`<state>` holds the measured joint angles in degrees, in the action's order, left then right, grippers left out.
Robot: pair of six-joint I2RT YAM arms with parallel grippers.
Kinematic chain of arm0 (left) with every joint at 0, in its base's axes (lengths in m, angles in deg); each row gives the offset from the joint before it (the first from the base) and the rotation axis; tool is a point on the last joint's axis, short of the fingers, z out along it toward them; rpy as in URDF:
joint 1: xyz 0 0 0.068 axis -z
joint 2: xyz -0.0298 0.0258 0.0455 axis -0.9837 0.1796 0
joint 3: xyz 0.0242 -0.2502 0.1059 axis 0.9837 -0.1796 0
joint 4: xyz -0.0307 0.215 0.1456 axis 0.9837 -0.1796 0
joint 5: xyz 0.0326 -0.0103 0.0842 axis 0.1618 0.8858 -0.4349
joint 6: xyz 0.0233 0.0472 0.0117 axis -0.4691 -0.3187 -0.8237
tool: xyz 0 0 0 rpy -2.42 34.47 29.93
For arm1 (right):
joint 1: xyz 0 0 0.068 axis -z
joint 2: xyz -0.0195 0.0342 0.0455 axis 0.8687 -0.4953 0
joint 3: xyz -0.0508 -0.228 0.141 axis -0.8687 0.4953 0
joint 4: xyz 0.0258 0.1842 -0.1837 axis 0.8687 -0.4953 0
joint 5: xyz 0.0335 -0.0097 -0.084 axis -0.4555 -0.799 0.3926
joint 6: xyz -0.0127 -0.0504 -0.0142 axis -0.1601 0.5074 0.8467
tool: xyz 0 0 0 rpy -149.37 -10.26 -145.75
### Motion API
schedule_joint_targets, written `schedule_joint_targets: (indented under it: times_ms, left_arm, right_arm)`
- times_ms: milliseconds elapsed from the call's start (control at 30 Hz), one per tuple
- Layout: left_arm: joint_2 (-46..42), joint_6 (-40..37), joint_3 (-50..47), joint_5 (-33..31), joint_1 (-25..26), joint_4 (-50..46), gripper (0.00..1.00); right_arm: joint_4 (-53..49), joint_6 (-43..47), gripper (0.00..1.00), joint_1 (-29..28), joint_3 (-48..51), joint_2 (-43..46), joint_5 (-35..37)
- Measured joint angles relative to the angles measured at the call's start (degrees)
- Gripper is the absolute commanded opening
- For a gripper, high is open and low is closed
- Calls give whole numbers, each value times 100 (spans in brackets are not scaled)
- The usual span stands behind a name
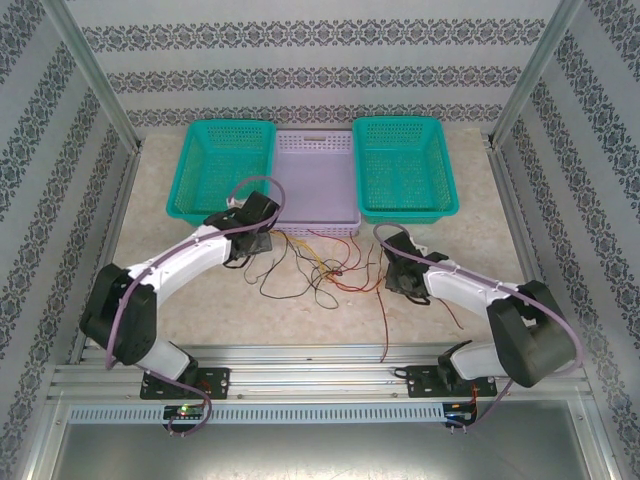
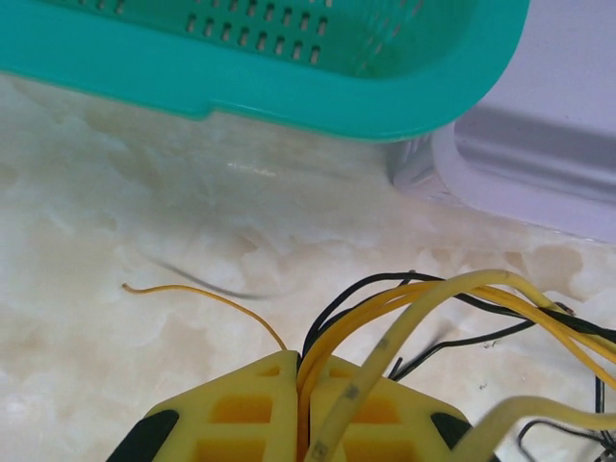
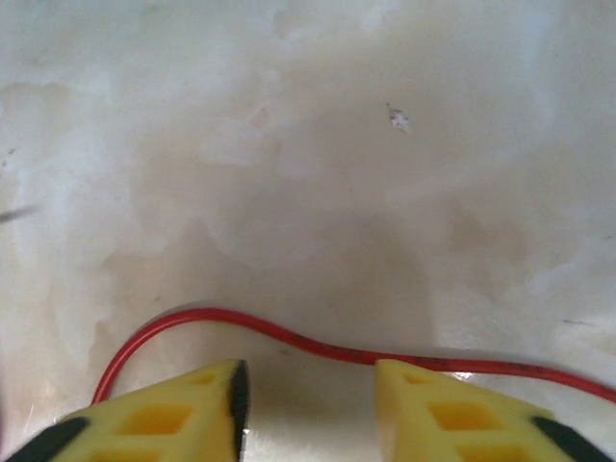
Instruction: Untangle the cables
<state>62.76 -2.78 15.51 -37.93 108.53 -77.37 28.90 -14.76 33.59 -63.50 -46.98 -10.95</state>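
The left gripper (image 2: pixel 300 366) is closed tight on a few yellow cables (image 2: pixel 423 298), which arc away to its right among black strands (image 2: pixel 472 339), probably anchoring them while the other arm works. The right gripper (image 3: pixel 308 366) sits low, jaws partly apart and holding nothing, with a red cable (image 3: pixel 289 335) lying on the table (image 3: pixel 318 144) just ahead of its fingertips, likely lined up for a pinch. No brand or label is readable, and faint marks on one yellow cable are too blurred to make out

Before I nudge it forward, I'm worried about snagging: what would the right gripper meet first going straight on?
Most likely the red cable, which crosses just ahead of the right gripper and its open fingertips; beyond it lies the table. Depth is hard to judge.
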Motion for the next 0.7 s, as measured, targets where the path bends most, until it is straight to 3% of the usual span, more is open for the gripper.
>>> schedule_joint_targets:
  times_ms: [300, 500, 700]
  left_arm:
    - [-533, -11, -361, -166, -127, -33, 0]
    - [-946, -11, -590, -160, -168, -44, 0]
    - [-997, -11, -667, -138, -175, -37, 0]
  right_arm:
    - [87, 105, 34, 170, -214, -273, 66]
    - [181, 48, 48, 188, -212, -221, 52]
    - [319, 48, 47, 181, -348, -35, -9]
